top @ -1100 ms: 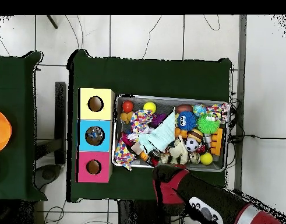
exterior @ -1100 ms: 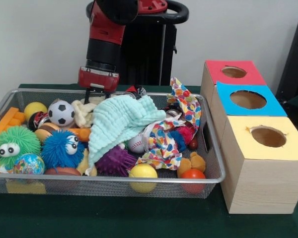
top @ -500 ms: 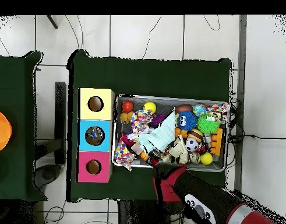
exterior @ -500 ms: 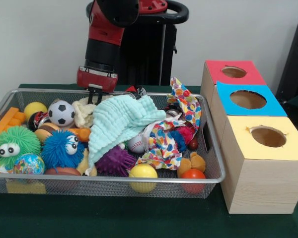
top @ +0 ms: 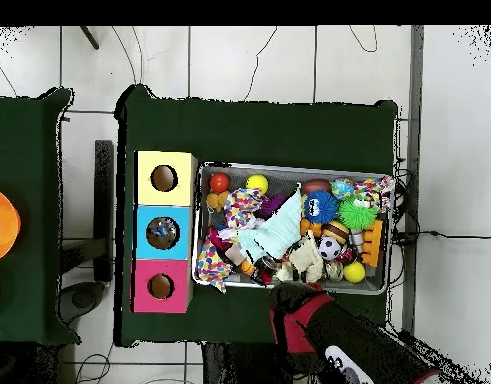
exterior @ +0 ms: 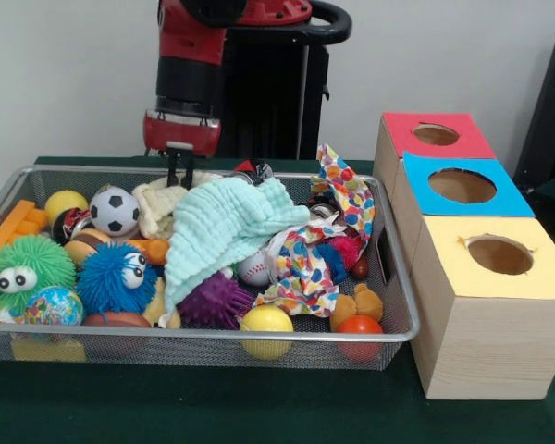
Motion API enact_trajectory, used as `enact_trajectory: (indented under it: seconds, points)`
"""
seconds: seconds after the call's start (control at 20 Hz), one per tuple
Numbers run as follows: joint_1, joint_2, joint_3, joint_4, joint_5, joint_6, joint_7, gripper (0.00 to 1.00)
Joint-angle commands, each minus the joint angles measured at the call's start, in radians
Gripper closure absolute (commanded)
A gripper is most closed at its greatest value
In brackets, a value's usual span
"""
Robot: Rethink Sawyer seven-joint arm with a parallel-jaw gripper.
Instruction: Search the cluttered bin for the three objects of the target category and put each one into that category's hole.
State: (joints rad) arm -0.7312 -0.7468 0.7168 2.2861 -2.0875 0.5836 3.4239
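Wire bin [exterior: 396, 305]: two yellow balls [exterior: 266, 330], one soccer ball [exterior: 114, 211], two cloths. Three boxes [exterior: 493, 305] alongside. Gripper [exterior: 178, 173] at bin's far edge, finger state unclear.

front low, overhead high, sharing bin [exterior: 388, 277]

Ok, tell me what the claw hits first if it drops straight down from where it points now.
Probably the cream cloth at the wire bin's far edge, directly beneath the claw. Depth is unclear, so it might meet the bin's far rim instead.
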Motion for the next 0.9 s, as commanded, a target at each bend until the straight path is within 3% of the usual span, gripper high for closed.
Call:
enact_trajectory:
  seconds: [0.05, 0.1, 0.25, 0.4, 0.6, 0.9]
  points:
    - [-0.004, -0.312, 0.071, 0.08, 0.054, -0.118, 0.135, 1.0]
    - [0.0, -0.351, 0.113, 0.117, 0.008, -0.073, 0.249, 1.0]
    - [0.041, -0.458, 0.164, 0.182, -0.08, 0.033, 0.478, 1.0]
    - [0.073, -0.522, 0.16, 0.202, -0.092, 0.064, 0.586, 1.0]
    - [0.111, -0.559, 0.172, 0.247, -0.191, 0.218, 0.778, 1.0]
    - [0.165, -0.632, 0.138, 0.268, -0.288, 0.363, 0.859, 1.0]
